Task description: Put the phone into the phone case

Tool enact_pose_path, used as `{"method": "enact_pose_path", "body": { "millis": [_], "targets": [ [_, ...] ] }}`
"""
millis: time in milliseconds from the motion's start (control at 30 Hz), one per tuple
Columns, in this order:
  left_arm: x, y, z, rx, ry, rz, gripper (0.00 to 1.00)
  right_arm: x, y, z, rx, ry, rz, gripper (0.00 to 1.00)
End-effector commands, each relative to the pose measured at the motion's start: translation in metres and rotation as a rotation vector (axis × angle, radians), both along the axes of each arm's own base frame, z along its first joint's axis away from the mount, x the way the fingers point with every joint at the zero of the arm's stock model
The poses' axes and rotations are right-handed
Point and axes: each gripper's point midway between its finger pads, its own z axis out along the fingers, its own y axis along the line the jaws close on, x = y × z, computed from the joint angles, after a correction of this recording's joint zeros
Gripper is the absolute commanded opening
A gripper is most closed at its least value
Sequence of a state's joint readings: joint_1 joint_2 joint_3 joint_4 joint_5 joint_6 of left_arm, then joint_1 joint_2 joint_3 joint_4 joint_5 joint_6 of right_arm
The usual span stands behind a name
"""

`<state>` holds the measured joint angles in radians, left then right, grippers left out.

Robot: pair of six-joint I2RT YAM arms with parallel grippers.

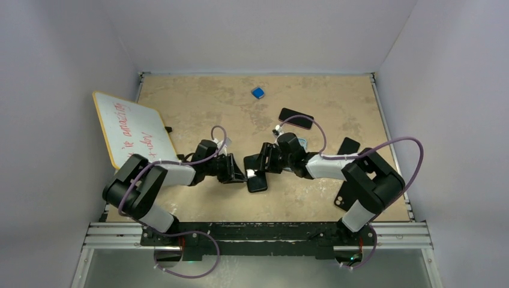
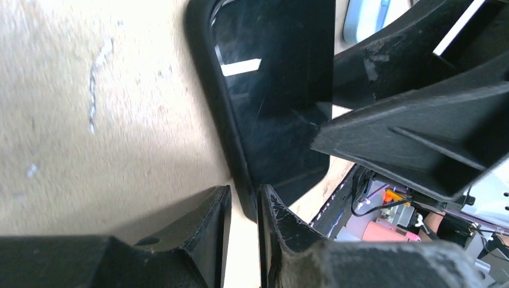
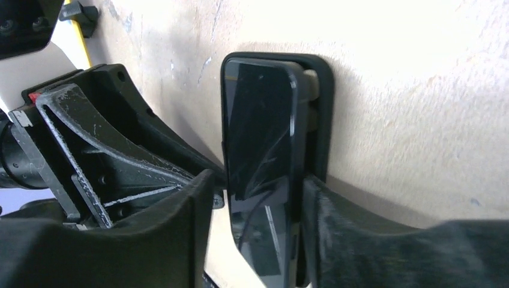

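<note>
A black phone [image 3: 258,120] lies slightly tilted, half in a black phone case [image 3: 323,90] on the tan table. From above both show as one dark slab [image 1: 257,182] between the two grippers. My left gripper [image 2: 245,195] is slightly open at the case's rim [image 2: 207,78], the phone's glossy screen [image 2: 276,90] just beyond it. My right gripper [image 3: 258,180] straddles the phone and case edge. Its right finger [image 3: 336,216] touches the case, and a gap shows between its left finger [image 3: 192,210] and the phone. In the top view the grippers [image 1: 240,174] [image 1: 261,163] face each other.
A whiteboard [image 1: 135,129] with red writing lies at the left. A second black phone [image 1: 295,118], a dark case [image 1: 348,146] and another phone [image 1: 342,195] lie to the right. A small blue object [image 1: 258,92] sits at the back. White walls enclose the table.
</note>
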<state>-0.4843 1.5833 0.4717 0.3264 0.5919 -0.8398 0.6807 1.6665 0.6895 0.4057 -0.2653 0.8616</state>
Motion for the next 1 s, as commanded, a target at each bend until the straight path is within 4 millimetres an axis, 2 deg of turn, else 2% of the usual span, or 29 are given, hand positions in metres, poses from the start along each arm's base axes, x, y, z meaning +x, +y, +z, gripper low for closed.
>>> {"method": "enact_pose_path", "body": {
  "millis": [0,100,300,433,533,667,833,967],
  "targets": [
    [-0.003,0.009,0.012,0.026,-0.032,0.049,0.26,0.001,-0.019,0.008,-0.123,-0.026,-0.005,0.63],
    [-0.002,0.018,0.019,0.07,-0.061,0.078,0.28,0.003,-0.026,0.018,-0.152,-0.049,-0.02,0.74],
    [0.009,0.021,0.032,0.087,-0.117,0.108,0.29,0.001,-0.039,0.029,-0.202,-0.079,-0.023,0.71],
    [0.014,0.018,0.032,0.082,-0.121,0.105,0.29,0.001,-0.042,0.03,-0.203,-0.095,-0.019,0.57],
    [0.02,0.013,0.034,0.075,-0.126,0.101,0.29,-0.003,-0.041,0.023,-0.197,-0.083,0.006,0.48],
    [0.028,0.004,0.037,0.039,-0.129,0.088,0.3,-0.007,-0.041,0.011,-0.208,-0.062,0.029,0.41],
    [0.029,-0.001,0.028,0.03,-0.113,0.085,0.33,-0.008,-0.038,0.001,-0.205,-0.069,0.064,0.3],
    [0.028,-0.01,0.023,-0.001,-0.1,0.069,0.33,-0.01,-0.032,0.002,-0.177,-0.073,0.09,0.22]
  ]
}}
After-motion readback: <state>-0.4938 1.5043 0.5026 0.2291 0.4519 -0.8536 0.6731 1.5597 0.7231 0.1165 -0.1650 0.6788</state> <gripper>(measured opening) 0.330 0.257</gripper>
